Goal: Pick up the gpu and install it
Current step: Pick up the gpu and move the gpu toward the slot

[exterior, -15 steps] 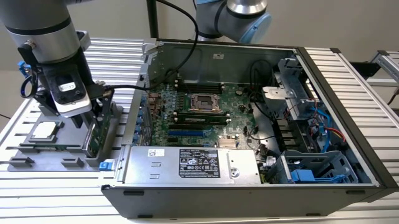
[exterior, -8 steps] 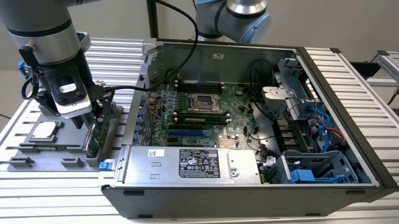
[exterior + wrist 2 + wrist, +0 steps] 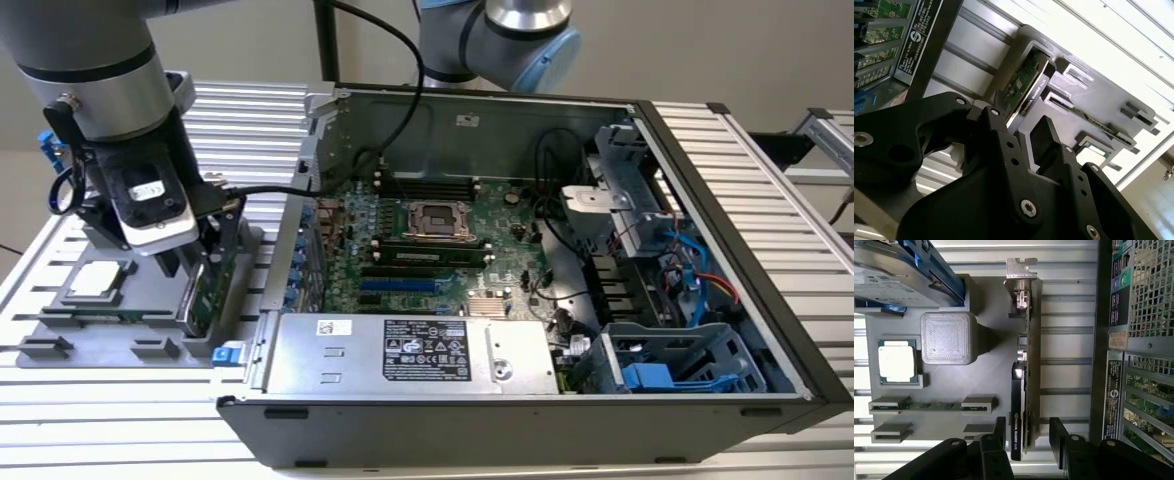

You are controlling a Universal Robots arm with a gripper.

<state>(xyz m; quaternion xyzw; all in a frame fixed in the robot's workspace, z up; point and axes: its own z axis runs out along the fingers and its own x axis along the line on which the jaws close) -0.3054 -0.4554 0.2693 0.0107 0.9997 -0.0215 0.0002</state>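
Early days on this one, basically nothing installed yet. The gpu (image 3: pixel 1021 390) is standing on edge in its slot in the grey parts holder (image 3: pixel 989 375), silver bracket end pointing away from the arm, outside the open PC case (image 3: pixel 694 200) and just beside its wall. The gripper (image 3: pixel 1028 424) is down over the near end of the card with its fingers (image 3: pixel 1058 432) apart, one on each side of the board. In the first wrist view there's a visible gap on the side away from the shroud, so it doesn't look clamped. The shroud side is harder to call, maybe touching, maybe not.

So: arm is lined up over the card, grasp not closed, card not lifted. The expansion slots on the motherboard (image 3: pixel 441 240) look unoccupied, so the whole carry-and-seat part is left to do.
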